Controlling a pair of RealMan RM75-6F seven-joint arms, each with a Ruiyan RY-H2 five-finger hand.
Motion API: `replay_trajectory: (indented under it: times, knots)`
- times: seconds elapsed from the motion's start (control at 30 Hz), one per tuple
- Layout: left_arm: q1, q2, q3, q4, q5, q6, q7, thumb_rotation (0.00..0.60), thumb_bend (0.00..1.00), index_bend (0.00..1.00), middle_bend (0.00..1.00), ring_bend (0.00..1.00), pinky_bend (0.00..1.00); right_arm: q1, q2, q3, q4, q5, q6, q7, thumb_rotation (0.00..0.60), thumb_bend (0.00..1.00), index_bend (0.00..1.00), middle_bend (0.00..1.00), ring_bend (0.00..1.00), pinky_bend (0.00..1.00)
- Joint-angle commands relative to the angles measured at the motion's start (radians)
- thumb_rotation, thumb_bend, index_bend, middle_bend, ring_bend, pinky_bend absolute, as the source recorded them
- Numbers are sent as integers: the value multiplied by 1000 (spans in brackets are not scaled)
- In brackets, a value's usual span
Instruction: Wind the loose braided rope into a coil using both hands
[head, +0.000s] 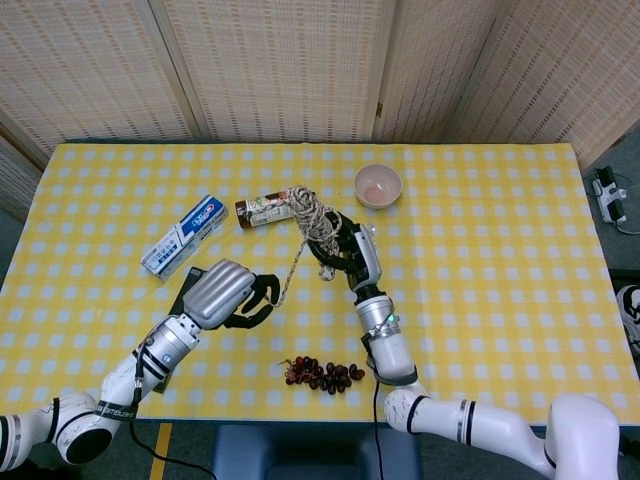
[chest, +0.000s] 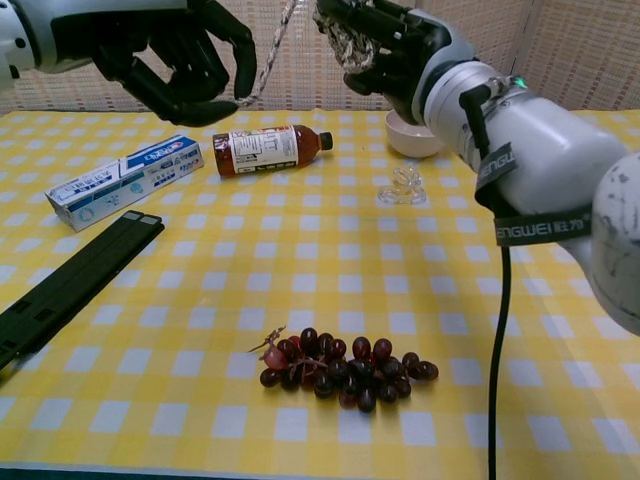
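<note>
The braided rope is wound into a tight bundle (head: 314, 216), held well above the table by my right hand (head: 350, 258). In the chest view the same bundle (chest: 345, 40) sits at the top edge, in the fingers of the right hand (chest: 400, 45). One loose strand (head: 292, 265) runs taut from the bundle down to my left hand (head: 228, 295). The left hand (chest: 165, 55) curls its dark fingers in, with the strand's end (chest: 262, 65) seemingly pinched at its fingertips. Both hands hang in the air, the left lower and nearer me.
A brown bottle (chest: 268, 149) lies on the yellow checked cloth, with a toothpaste box (chest: 122, 181) to its left. A white bowl (head: 378, 186) and a clear plastic piece (chest: 402, 185) sit behind the right hand. Grapes (chest: 340, 365) lie near the front; a black flat bar (chest: 70, 285) lies front left.
</note>
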Motion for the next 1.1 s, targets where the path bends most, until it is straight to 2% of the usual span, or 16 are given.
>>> replay_trajectory:
  times: [0.03,0.3,0.6,0.8,1.1]
  knots:
    - [0,-2,1,23,-17,-12,-8,600,521,627,880,810,774,-25,44,-12,-16,-78,-42,73,600,658,1000,831,952,881]
    - [0,-4,-17,94,-91,-48,-53,600,521,627,880,810,774,-59,147,-75,-33,-249,-69,169,600,659,1000,831,949,881]
    - [-4,9,-32,152,-133,-83,-73,600,521,627,880,810,774,-51,302,-172,-59,-446,-113,259,600,658,1000,831,949,881]
    - [3,10,-35,191,-85,-26,-14,600,520,627,880,810,774,-33,398,-234,-78,-502,-142,185,600,659,1000,833,949,881]
    - [-5,1,-34,223,-16,46,146,600,520,625,880,808,774,-7,449,-275,-133,-451,-167,-25,600,658,1000,837,959,881]
